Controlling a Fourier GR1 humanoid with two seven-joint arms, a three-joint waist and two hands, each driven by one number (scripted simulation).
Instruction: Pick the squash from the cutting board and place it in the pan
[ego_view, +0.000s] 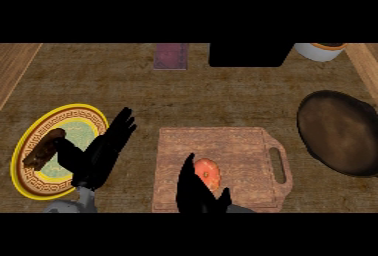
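- At 3 o'clock on the worktop (140, 90): pan (336, 130), dark and round, only its bare brown inside on show, right edge cut off by the frame.
- At 9 o'clock: plate (37, 187) with yellow rim and patterned band, carrying a dark brown food item (43, 149) of unclear kind.
- At 6 o'clock: cutting board (236, 145), wooden, handle slot toward 3 o'clock. Near its middle, the squash (211, 170), orange, partly hidden behind the right hand.
- Right hand (193, 192): in from 6 o'clock, fingers straight and spread away from the thumb, just beside the squash at its 8 o'clock side, not curled round it. Contact impossible to judge.
- Left hand (100, 155): fingers straight and relaxed, pointing to 1 o'clock, over the plate's 3 o'clock rim, partly covering it.
- At 12 o'clock: black block (247, 54) and maroon flat item (171, 56), both cut off at the top, identity unclear, any marking too indistinct to read.
- At 1 o'clock: white container (317, 52) with something orange inside, mostly cut off.
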